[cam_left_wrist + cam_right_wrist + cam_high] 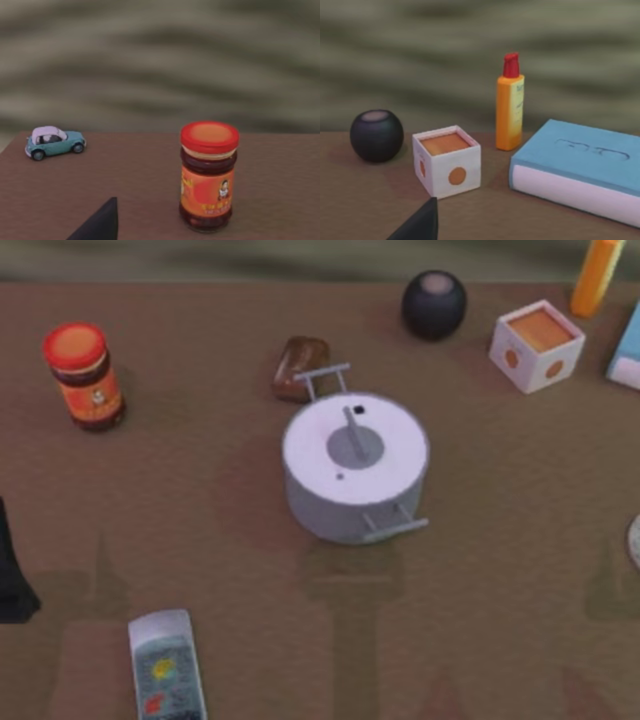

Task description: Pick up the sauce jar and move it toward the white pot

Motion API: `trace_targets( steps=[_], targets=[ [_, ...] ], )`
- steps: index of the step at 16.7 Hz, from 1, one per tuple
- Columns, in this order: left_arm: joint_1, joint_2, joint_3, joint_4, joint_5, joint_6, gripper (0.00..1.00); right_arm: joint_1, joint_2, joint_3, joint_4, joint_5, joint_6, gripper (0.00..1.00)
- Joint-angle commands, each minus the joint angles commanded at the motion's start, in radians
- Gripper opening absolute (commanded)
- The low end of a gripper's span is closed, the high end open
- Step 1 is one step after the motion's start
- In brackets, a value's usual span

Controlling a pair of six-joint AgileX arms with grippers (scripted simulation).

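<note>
The sauce jar [83, 375] stands upright at the table's far left, with a red-orange lid and an orange label; the left wrist view shows the sauce jar [208, 175] standing free, nothing touching it. The white pot [355, 465] sits mid-table, lid on, with a grey knob and two bar handles. My left gripper [12, 575] is a dark shape at the left edge, nearer the front than the jar and well apart from it. Of my right gripper [420, 225] only a dark tip shows in its wrist view; the top view does not show it.
A brown lump [300, 368] lies just behind the pot. A black ball [434, 303], white cube [536, 345], orange bottle [597, 275] and blue book [628, 350] fill the far right. A remote [165, 665] lies front left. A toy car [54, 141] stands beyond the jar.
</note>
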Motion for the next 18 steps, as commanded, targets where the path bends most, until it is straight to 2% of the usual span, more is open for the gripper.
trace_targets(
  steps=[4,9,13,18],
  targets=[
    [-0.002,0.027,0.016,-0.024,0.000,0.002,1.00,0.000,0.000,0.000,0.000,0.000,0.000,1.00],
    [-0.016,0.270,0.177,-0.215,0.010,0.018,1.00,0.000,0.000,0.000,0.000,0.000,0.000,1.00],
    [-0.032,0.590,0.429,-0.442,0.025,0.042,1.00,0.000,0.000,0.000,0.000,0.000,0.000,1.00],
    [-0.051,1.058,0.884,-0.742,0.041,0.078,1.00,0.000,0.000,0.000,0.000,0.000,0.000,1.00]
  ],
)
